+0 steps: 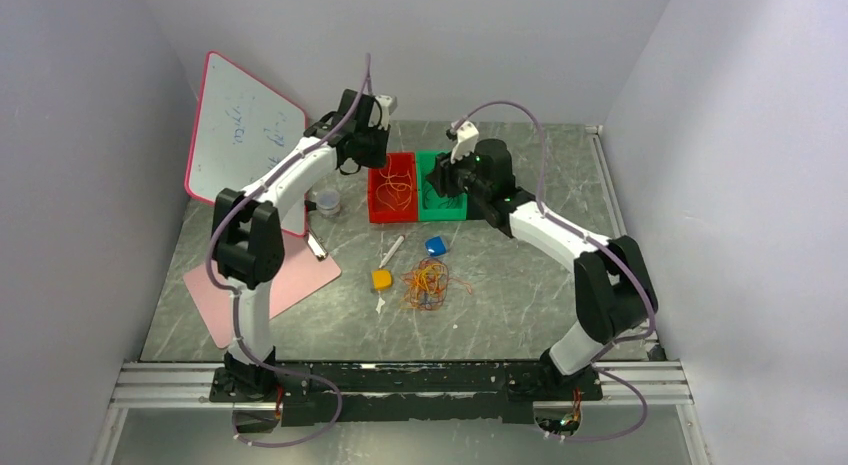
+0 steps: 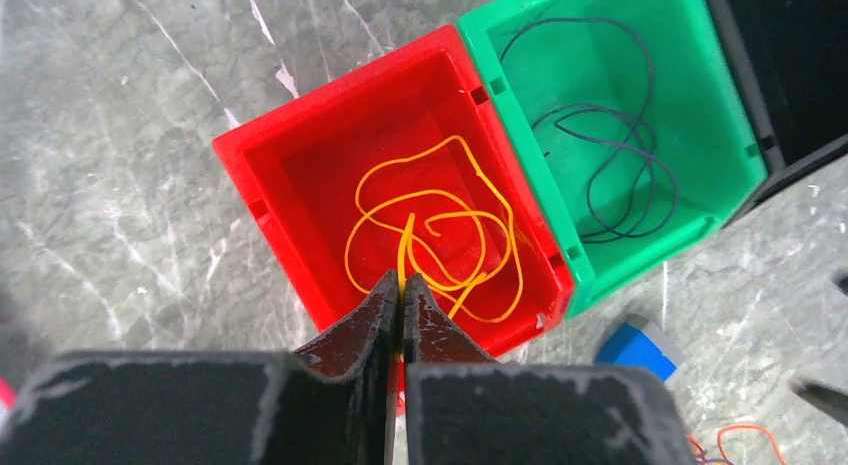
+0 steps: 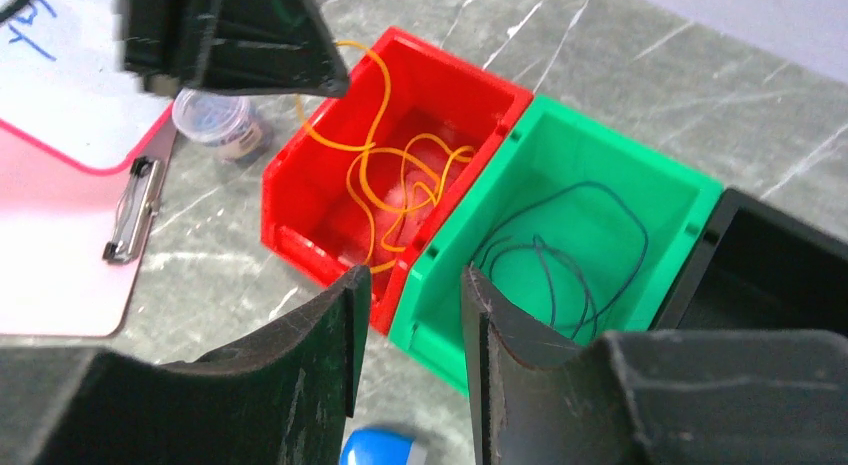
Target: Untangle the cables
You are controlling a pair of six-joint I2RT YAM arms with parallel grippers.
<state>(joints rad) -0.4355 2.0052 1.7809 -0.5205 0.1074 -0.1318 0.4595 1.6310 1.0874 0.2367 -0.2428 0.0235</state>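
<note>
My left gripper (image 2: pixel 403 283) is shut on a yellow-orange cable (image 2: pixel 408 240). The strand runs down from the pinched fingertips into loops inside the red bin (image 2: pixel 330 95). A dark purple cable (image 2: pixel 600 135) lies coiled in the green bin (image 2: pixel 520 125). My right gripper (image 3: pixel 412 277) hangs open above the green bin's left side, with nothing between its fingers. A tangle of orange, red and dark cables (image 1: pixel 427 282) lies on the table in front of the bins.
A black bin (image 3: pixel 770 275) sits right of the green one. A blue block (image 1: pixel 435 246), a yellow block (image 1: pixel 381 279) and a marker (image 1: pixel 391 251) lie near the tangle. A small jar (image 1: pixel 326 201), a pink clipboard (image 1: pixel 290 285) and a whiteboard (image 1: pixel 245 135) stand left.
</note>
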